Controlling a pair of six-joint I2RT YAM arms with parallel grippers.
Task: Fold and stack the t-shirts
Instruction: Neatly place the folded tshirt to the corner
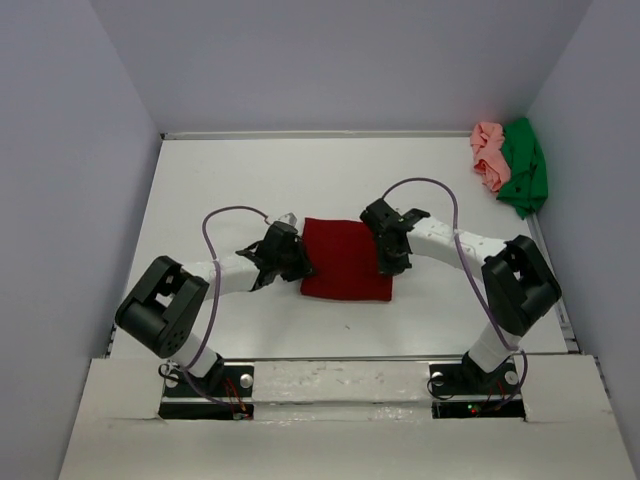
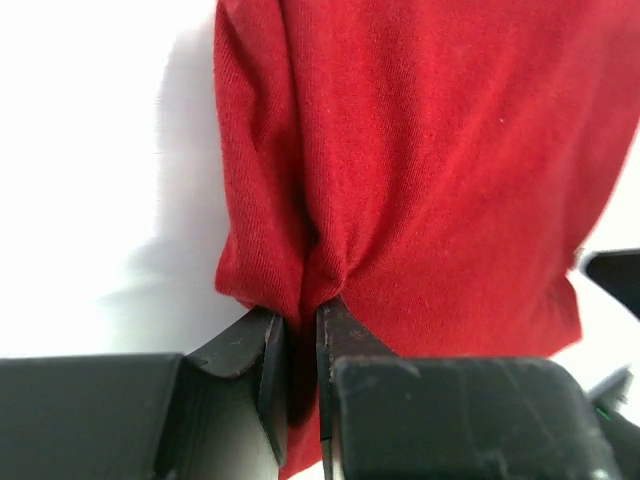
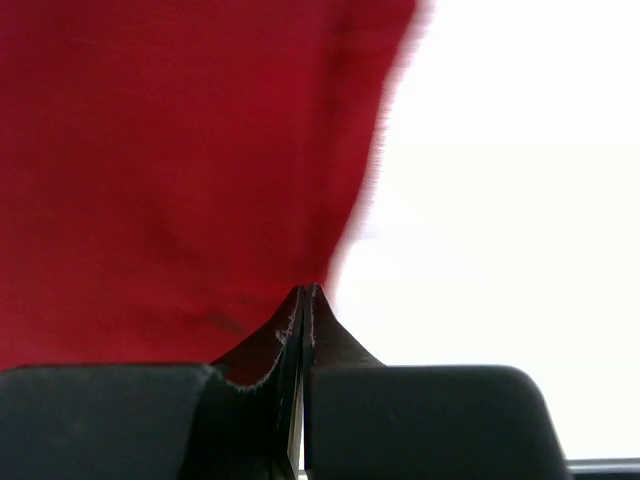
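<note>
The dark red t-shirt (image 1: 345, 258) lies folded into a rectangle at the table's middle. My left gripper (image 1: 296, 262) is at its left edge, shut on a pinch of the red cloth (image 2: 430, 150), which bunches between the jaws of the gripper (image 2: 303, 315). My right gripper (image 1: 388, 262) is at the shirt's right edge. In the right wrist view its jaws (image 3: 303, 292) are closed together with no cloth showing between them, tips at the edge of the red cloth (image 3: 170, 150). The pale pink t-shirt (image 1: 489, 155) and bright green t-shirt (image 1: 525, 175) lie crumpled at the far right corner.
White table (image 1: 220, 180) walled by grey panels at the back and both sides. A raised white ledge (image 1: 330, 375) runs along the near edge by the arm bases. Each arm's cable loops above its forearm.
</note>
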